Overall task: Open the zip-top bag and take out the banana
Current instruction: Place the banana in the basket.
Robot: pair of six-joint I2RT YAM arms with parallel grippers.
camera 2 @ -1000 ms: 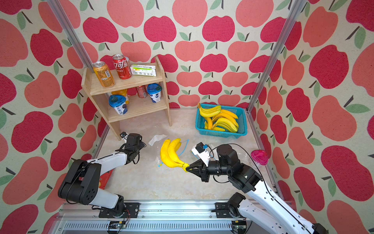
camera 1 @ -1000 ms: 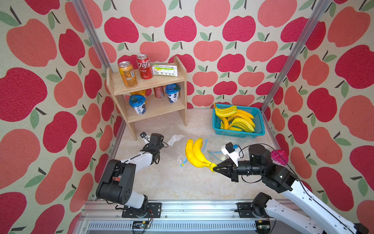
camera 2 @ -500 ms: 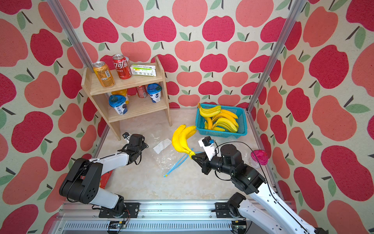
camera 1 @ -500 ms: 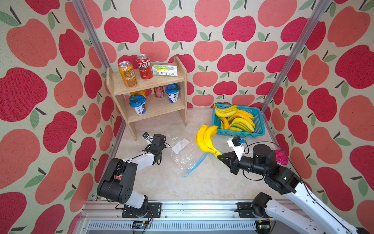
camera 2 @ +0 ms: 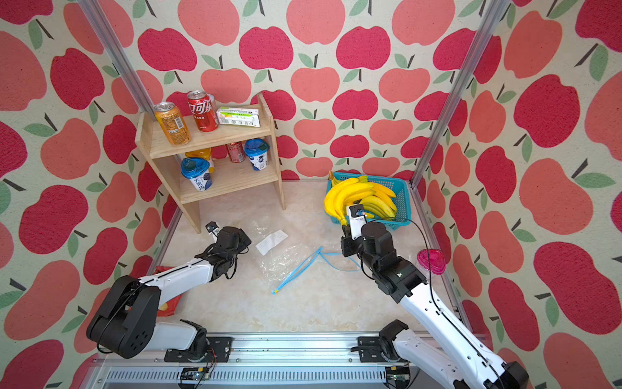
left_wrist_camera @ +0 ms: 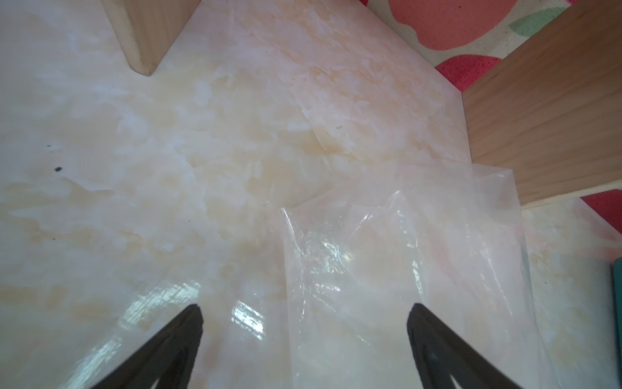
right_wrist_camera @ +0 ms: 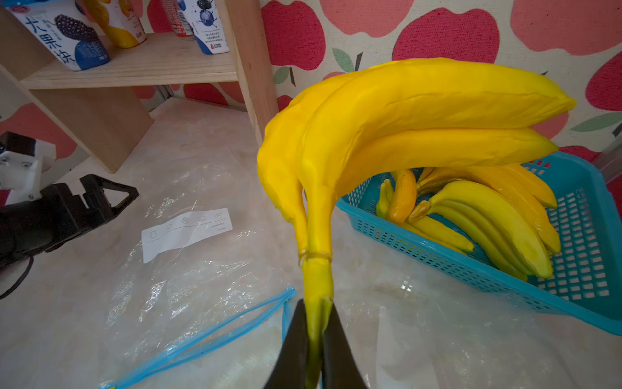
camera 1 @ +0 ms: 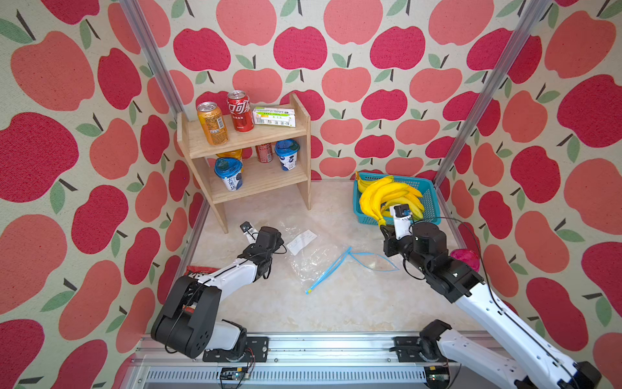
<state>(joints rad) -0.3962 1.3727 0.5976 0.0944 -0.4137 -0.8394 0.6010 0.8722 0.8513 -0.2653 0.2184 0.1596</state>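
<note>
1. Marble-look tabletop (camera 1: 336, 303), boxed in by apple-print wallpaper (camera 1: 370, 50); both arms reach in from the near rail.
2. Right gripper (right_wrist_camera: 315, 304): jaws clenched on the stem of the banana bunch (right_wrist_camera: 404, 111). The stem runs straight out from between the fingers and the fruit fans out beyond them, lifted clear of the table.
3. The bunch is outside the zip-top bag (camera 1: 313, 259), hanging just short of the blue basket (camera 1: 429, 198), which lies ahead of this gripper and holds more bananas.
4. The bag lies limp and flat on the table between the two grippers, nothing inside it. Its blue zip strip (camera 1: 328, 272) is parted, the mouth gaping towards the right gripper.
5. Left gripper (left_wrist_camera: 304, 307): jaws spread wide, grasping nothing. A clear corner of the bag lies on the table just ahead of its fingertips, one finger over the plastic; contact cannot be told.
6. White label (camera 1: 303, 240) on the bag, just in front of the left gripper.
7. Wooden shelf (camera 1: 255, 134) with cans and cups stands beyond the left gripper, well apart from the right.
</note>
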